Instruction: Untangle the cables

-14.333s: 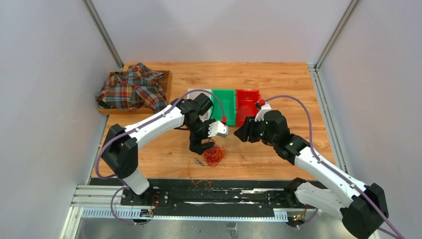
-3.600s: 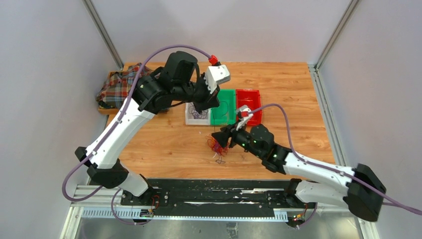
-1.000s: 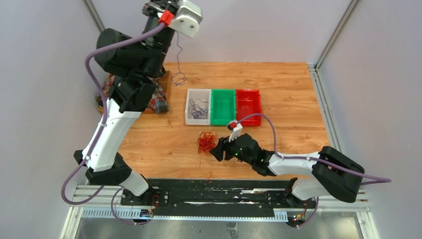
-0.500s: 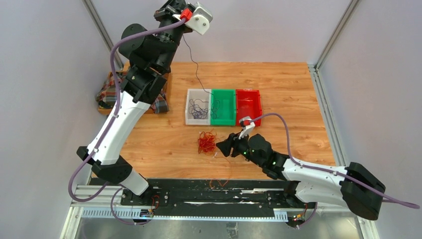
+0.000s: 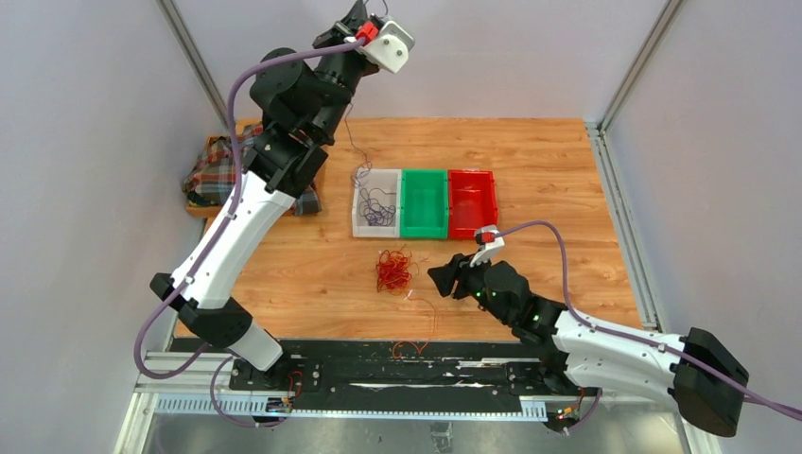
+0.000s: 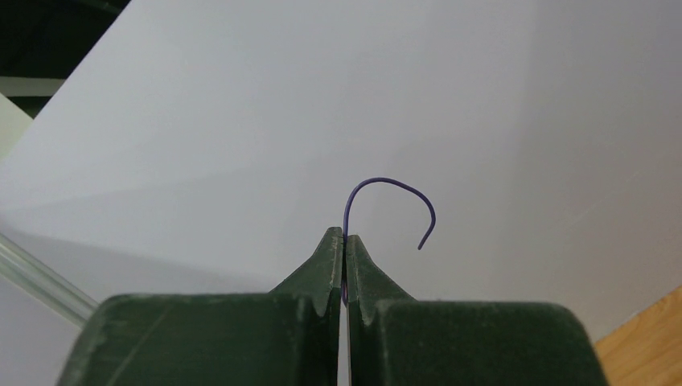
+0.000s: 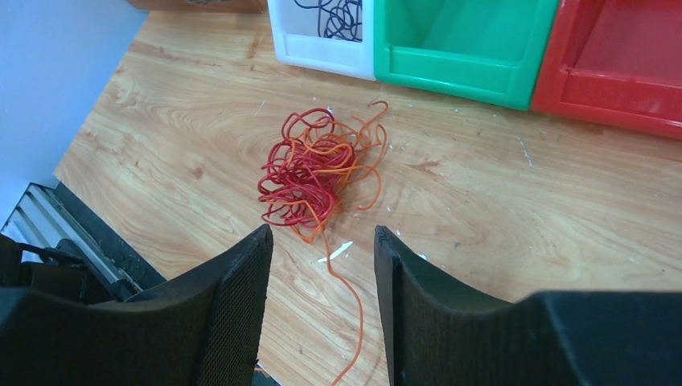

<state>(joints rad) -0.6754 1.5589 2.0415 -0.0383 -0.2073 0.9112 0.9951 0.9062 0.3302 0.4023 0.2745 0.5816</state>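
The cables on the table are a fist-sized red and orange clump (image 5: 392, 270) (image 7: 314, 169), with one orange strand (image 7: 355, 305) trailing toward the near edge. My right gripper (image 5: 440, 277) (image 7: 322, 233) stands open just right of the clump, its fingers apart from it and the strand lying between them. My left gripper (image 5: 357, 13) (image 6: 344, 237) is raised high at the back and shut on a thin purple cable (image 6: 394, 183). That purple cable (image 5: 352, 142) hangs down to the white bin (image 5: 357, 216), which holds more purple cables (image 7: 338, 16).
Next to the white bin (image 7: 322, 50) stand a green bin (image 5: 424, 227) (image 7: 458, 68) and a red bin (image 5: 471, 225) (image 7: 627, 104) in a row. A plaid cloth (image 5: 210, 170) lies in a wooden tray at the back left. Black rails run along the near edge.
My left arm has risen from low over the table to high at the back with the purple cable. My right gripper has barely moved and has opened a little.
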